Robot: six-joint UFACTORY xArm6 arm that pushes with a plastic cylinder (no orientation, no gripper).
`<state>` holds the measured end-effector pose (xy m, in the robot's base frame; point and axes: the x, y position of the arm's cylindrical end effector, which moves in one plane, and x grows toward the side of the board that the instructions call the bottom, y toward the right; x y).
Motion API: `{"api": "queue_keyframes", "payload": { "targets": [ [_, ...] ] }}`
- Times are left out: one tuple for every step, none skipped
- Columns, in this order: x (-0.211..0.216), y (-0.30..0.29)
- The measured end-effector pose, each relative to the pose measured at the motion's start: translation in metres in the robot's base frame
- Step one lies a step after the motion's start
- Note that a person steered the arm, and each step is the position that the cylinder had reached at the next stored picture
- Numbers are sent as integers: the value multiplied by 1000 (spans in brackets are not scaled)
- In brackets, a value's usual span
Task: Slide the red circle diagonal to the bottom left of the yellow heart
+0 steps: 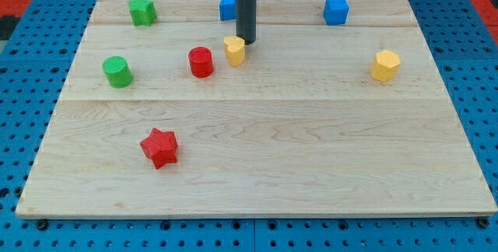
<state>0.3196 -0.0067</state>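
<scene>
Nearest, at lower left of the frame, a red star (159, 148) lies on the desk (311, 159). Left of centre stands the red circle (201, 61), a short ribbed cylinder, beside the yellow heart (234, 50). My tip (247, 42) touches the heart's upper right; I carry no hand, only the rod.

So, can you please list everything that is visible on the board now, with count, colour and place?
Red circle: 1, red, centre-left, left of yellow heart.
Yellow heart: 1, yellow, top centre.
Red star: 1, red, lower left.
Green circle: 1, green, left edge.
Green star: 1, green, top left.
Blue blocks: 2, blue, one top centre partly behind rod, one top right.
Yellow hexagon: 1, yellow, right.
Board: 1, light wood.
My tip: 1, dark, just right of and above the heart.
</scene>
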Motion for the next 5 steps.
{"api": "queue_keyframes", "payload": {
  "targets": [
    [-11,-26],
    [-16,-83],
    [83,-41],
    [80,-33],
    [69,-62]
  ]
}}
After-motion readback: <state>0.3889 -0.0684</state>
